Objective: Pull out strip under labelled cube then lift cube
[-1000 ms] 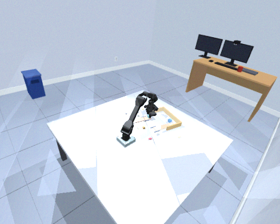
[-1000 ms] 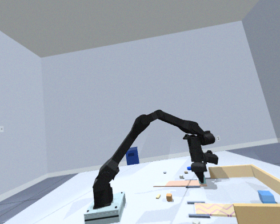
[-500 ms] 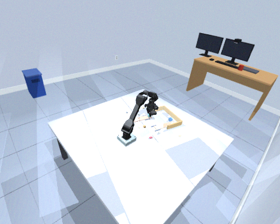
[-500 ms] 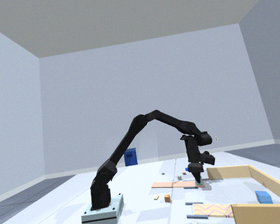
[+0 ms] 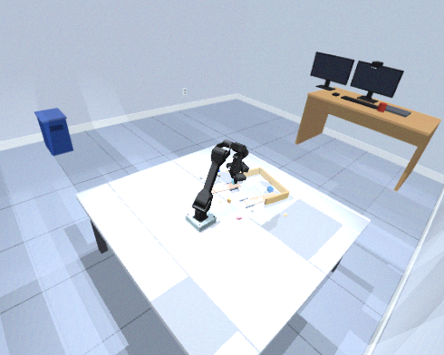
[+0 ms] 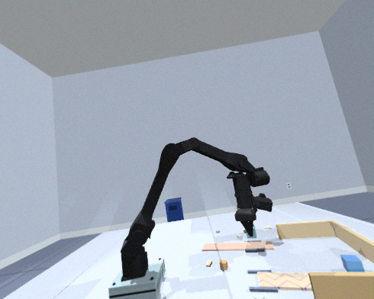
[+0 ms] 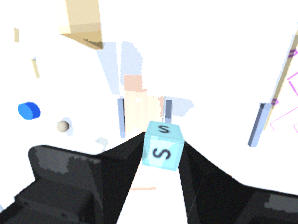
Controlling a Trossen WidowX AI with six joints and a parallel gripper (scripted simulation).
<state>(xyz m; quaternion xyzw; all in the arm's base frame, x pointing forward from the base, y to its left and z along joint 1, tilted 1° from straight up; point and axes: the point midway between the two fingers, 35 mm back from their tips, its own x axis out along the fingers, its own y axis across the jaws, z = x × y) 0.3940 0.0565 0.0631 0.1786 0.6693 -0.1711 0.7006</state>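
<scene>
The light-blue labelled cube (image 6: 253, 231) (image 7: 162, 146) shows an S on its top and on one side. My gripper (image 6: 250, 231) (image 7: 161, 138) is shut on it, one black finger on each side, and holds it a little above the table. A salmon strip (image 6: 224, 246) (image 7: 134, 111) lies flat near the cube, between short dark rails. In the wrist view the cube and fingers hide part of what is below, so the height of the gap cannot be told. A yellow strip with a pink zigzag (image 6: 283, 280) lies apart from it, between its own rails.
A low wooden wall (image 5: 276, 197) (image 6: 308, 230) (image 7: 82, 17) borders an area holding a blue block (image 5: 270, 188) (image 6: 352, 263). A small orange cube (image 6: 224, 265) sits between the strips and the arm base. A blue round piece (image 7: 29, 110) and a beige ball (image 7: 63, 126) lie left in the wrist view.
</scene>
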